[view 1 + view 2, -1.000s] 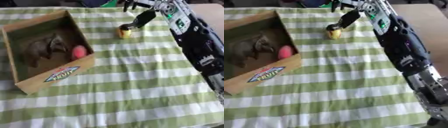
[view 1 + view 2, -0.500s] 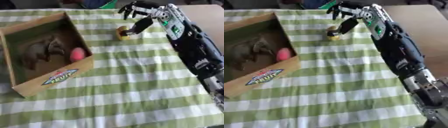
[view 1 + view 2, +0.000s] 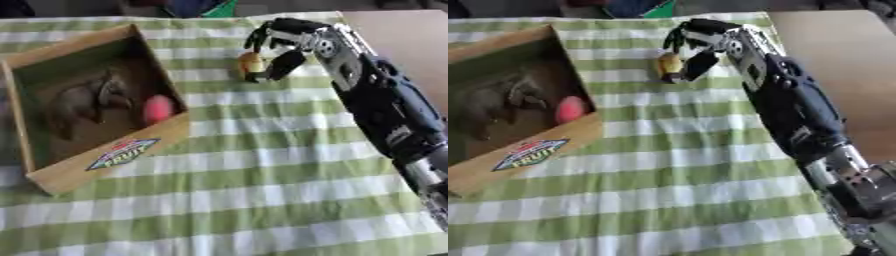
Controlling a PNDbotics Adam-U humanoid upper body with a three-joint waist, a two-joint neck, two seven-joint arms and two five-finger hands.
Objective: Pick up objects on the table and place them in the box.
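Note:
A small yellow object (image 3: 250, 63) stands on the green-and-white striped cloth, right of the box. My right hand (image 3: 282, 39) comes in from the right over it. Its fingers (image 3: 257, 36) curl down over the object's top and far side, and the thumb (image 3: 286, 65) is at its near side. The object still touches the cloth. The cardboard box (image 3: 112, 156) lies at the left, open at the top. Inside are a dark grey animal toy (image 3: 86, 99) and a pink ball (image 3: 157, 108). My left hand shows in no view.
The striped tablecloth (image 3: 262, 190) covers the near and middle table. A bare brown table surface (image 3: 833, 55) lies at the far right. My right forearm (image 3: 794, 110) stretches across the right side of the cloth. Dark and green things sit beyond the far edge.
My right hand's fingers spread above the yellow object, then came down and curled round it. The whole picture has not noticeably shifted.

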